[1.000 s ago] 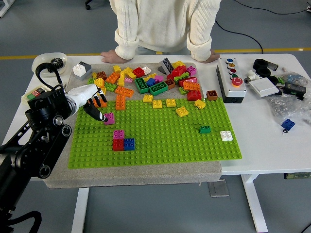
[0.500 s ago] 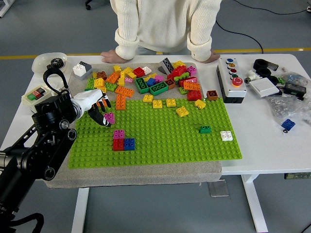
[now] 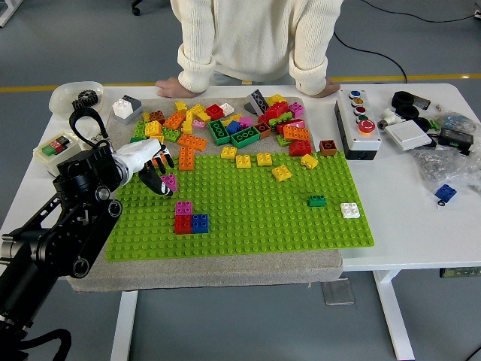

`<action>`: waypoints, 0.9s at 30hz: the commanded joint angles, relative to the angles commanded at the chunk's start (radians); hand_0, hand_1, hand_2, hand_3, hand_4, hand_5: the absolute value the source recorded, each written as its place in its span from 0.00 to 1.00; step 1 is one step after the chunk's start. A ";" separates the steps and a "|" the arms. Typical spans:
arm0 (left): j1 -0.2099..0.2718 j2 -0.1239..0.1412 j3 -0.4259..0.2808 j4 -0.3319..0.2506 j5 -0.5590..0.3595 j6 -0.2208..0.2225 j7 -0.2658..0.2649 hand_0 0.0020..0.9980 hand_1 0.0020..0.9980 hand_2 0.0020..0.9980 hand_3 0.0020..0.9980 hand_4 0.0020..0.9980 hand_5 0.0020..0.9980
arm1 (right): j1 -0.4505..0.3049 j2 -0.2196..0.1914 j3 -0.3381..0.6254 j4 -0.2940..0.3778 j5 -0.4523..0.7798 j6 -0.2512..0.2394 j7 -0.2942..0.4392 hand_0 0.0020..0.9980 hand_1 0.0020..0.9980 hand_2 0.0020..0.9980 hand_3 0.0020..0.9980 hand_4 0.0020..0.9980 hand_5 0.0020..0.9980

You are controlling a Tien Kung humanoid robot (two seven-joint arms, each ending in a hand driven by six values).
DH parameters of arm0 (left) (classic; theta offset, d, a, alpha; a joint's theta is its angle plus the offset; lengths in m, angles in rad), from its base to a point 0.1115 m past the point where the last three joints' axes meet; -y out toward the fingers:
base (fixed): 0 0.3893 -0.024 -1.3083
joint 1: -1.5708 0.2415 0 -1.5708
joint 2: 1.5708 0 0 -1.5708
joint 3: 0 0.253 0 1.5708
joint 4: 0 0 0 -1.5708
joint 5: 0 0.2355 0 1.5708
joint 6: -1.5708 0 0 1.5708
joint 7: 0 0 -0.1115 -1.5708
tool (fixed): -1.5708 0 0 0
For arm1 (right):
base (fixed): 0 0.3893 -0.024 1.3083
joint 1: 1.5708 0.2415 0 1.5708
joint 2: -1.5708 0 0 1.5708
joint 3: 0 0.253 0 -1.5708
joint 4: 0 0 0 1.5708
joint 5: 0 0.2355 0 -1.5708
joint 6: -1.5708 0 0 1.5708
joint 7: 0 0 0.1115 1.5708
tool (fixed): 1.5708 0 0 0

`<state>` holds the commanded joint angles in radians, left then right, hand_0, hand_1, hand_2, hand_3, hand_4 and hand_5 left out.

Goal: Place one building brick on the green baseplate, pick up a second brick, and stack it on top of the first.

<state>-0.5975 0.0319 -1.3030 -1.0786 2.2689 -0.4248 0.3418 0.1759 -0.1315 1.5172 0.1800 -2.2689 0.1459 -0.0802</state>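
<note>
The green baseplate (image 3: 248, 218) lies on a grey mat. My left hand (image 3: 159, 179) reaches in from the left over the plate's left part. Its curled fingers (image 3: 155, 174) close on a small magenta brick (image 3: 171, 183), which sits on or just above the plate's studs. Just below it, a magenta brick (image 3: 183, 207) sits right behind a red brick (image 3: 183, 223), and a blue brick (image 3: 200, 222) adjoins them on the right. A heap of loose bricks (image 3: 225, 124) lies along the plate's far edge. My right arm is out of the picture.
A person stands at the far side with both hands (image 3: 171, 85) resting on the table edge. A green brick (image 3: 317, 201), a white brick (image 3: 350, 210) and several yellow bricks (image 3: 263, 159) sit on the plate. A button box (image 3: 361, 124) and clutter stand at the right.
My left arm has pushed a little forward and to the right, bringing the fingers tighter against the magenta brick. The brick has hardly moved.
</note>
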 joint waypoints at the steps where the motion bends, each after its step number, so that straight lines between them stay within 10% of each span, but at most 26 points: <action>1: 0.000 -0.001 0.001 0.002 0.000 0.002 -0.001 0.57 0.52 0.53 0.56 0.95 0.08 | 0.000 0.000 0.000 0.000 0.000 0.000 0.000 0.74 0.64 0.71 0.59 0.83 0.42; 27: -0.002 -0.009 0.008 0.027 0.000 0.013 -0.016 0.57 0.51 0.52 0.54 0.93 0.06 | 0.000 0.000 0.001 0.000 0.000 0.000 0.001 0.74 0.64 0.71 0.59 0.83 0.41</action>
<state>-0.5995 0.0227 -1.2950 -1.0515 2.2689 -0.4113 0.3262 0.1755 -0.1318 1.5187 0.1800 -2.2689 0.1458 -0.0796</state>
